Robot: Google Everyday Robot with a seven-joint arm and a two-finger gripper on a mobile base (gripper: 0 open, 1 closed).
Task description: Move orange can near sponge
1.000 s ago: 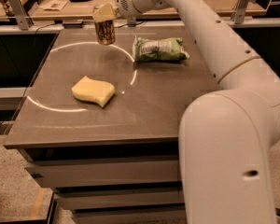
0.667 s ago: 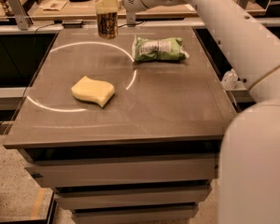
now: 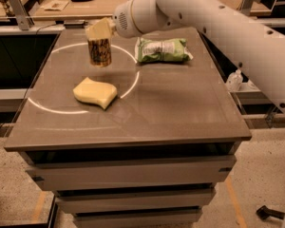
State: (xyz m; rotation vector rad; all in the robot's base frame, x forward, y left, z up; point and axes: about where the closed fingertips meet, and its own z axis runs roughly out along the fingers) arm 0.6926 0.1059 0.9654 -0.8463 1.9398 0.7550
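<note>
The orange can [image 3: 99, 52] is gold-orange with dark lettering and is held upright at the back left of the grey table [image 3: 180, 113]. I cannot tell whether it hovers just over the table or touches it. My gripper [image 3: 99, 32] comes from the right and is shut on the can's top. The pale yellow sponge [image 3: 95, 92] with wavy sides lies flat on the table, a short way in front of the can and apart from it.
A green crinkled snack bag [image 3: 162, 50] lies on the table to the right of the can. My white arm [image 3: 218, 27] spans the back right. A white ring is marked on the tabletop. Benches with clutter stand behind the table.
My gripper has brought the can forward and down from the table's far edge toward the sponge. The arm's bulk has left the right foreground.
</note>
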